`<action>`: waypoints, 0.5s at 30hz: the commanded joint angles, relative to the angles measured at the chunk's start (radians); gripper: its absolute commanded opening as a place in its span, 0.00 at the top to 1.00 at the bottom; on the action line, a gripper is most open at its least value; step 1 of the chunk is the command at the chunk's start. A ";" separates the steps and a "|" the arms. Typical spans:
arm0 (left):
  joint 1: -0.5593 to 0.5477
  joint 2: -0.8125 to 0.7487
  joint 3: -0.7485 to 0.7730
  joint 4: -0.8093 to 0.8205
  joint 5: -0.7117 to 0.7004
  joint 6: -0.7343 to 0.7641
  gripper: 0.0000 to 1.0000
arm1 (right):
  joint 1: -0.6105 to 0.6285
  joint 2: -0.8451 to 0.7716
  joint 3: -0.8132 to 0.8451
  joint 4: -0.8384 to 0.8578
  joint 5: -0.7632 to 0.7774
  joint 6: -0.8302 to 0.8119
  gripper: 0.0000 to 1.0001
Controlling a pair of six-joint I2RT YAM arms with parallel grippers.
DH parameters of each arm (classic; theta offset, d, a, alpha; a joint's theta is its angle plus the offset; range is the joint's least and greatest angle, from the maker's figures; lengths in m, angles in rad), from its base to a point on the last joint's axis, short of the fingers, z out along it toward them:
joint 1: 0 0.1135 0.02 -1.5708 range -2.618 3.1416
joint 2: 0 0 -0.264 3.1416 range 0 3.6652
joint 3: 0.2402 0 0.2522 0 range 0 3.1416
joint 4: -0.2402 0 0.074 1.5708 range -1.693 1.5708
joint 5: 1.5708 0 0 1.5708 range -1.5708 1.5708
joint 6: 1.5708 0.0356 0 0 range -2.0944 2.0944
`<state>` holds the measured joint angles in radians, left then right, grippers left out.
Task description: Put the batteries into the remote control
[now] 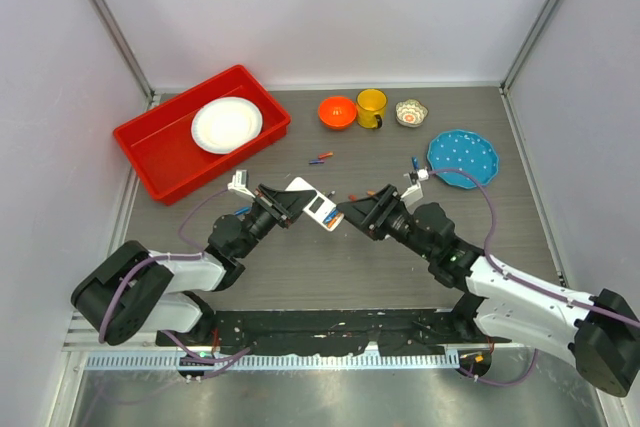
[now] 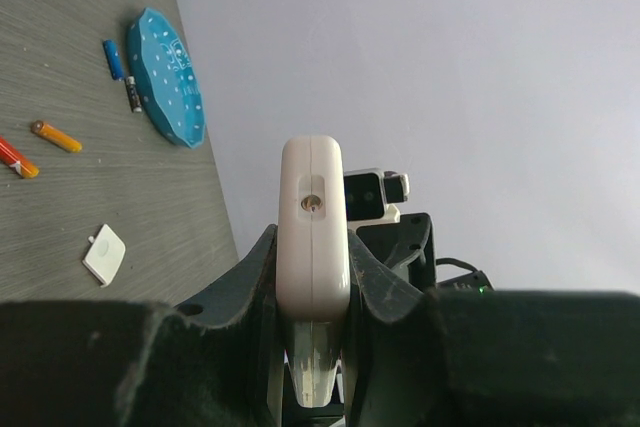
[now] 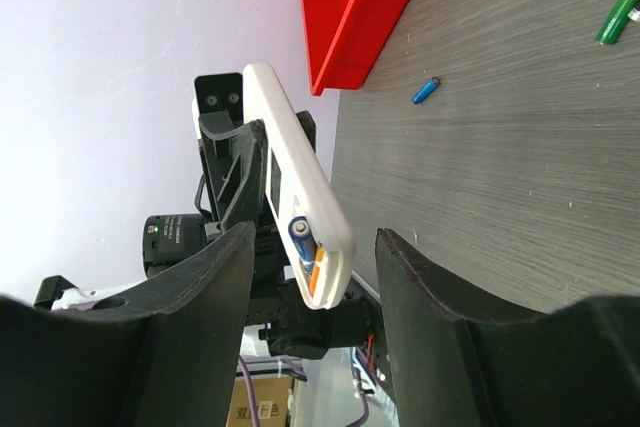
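So, where is the remote control (image 3: 290,147) right now?

Off the counter (image 1: 330,267), held in the air between the two arms. The left pincer (image 1: 285,205) is clamped on its flat sides, and its free end points at the right pincer (image 1: 362,213).

And the right one?

Its fingers stand apart, one on each side of that free end, and I can't see them touching it. The open bay faces its camera, with a blue battery (image 3: 300,235) and an orange battery (image 3: 314,272) lying side by side in it.

Seated?

Hard to say. The blue one's end looks a little proud to me, so I take the step in hand to be pressing it home.

How would you do that well?

Use one fingertip flat on the battery, not its corner, and push squarely into the bay. The remote is held only at its far end, so I'd keep the push light and in line with the left arm, or the handset may pivot in the clamp. Then comes the cover piece (image 2: 104,254), which lies flat on the counter.

Any room to work?

Plenty. The counter under the remote is bare. The loose batteries (image 1: 320,158) lie beyond it, well below both pincers. The red bin (image 1: 160,152) sits far left and the blue plate (image 1: 462,157) far right, with another battery just beside its rim. The tight spot is between the two pincers themselves, so I'd move slowly there.
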<state>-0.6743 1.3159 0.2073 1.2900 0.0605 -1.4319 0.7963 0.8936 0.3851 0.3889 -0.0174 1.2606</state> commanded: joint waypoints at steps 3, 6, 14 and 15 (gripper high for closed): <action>-0.001 -0.033 0.034 0.256 -0.018 0.019 1.00 | -0.006 0.010 -0.035 0.117 -0.016 0.068 0.44; -0.001 -0.035 0.034 0.256 -0.016 0.022 1.00 | -0.005 0.018 -0.055 0.160 -0.015 0.097 0.44; -0.001 -0.043 0.030 0.256 -0.016 0.024 1.00 | -0.008 0.034 -0.071 0.217 -0.009 0.134 0.44; -0.001 -0.046 0.029 0.256 -0.017 0.024 1.00 | -0.008 0.033 -0.074 0.225 -0.006 0.135 0.44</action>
<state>-0.6743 1.3006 0.2077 1.2900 0.0605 -1.4307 0.7944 0.9237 0.3130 0.5213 -0.0284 1.3651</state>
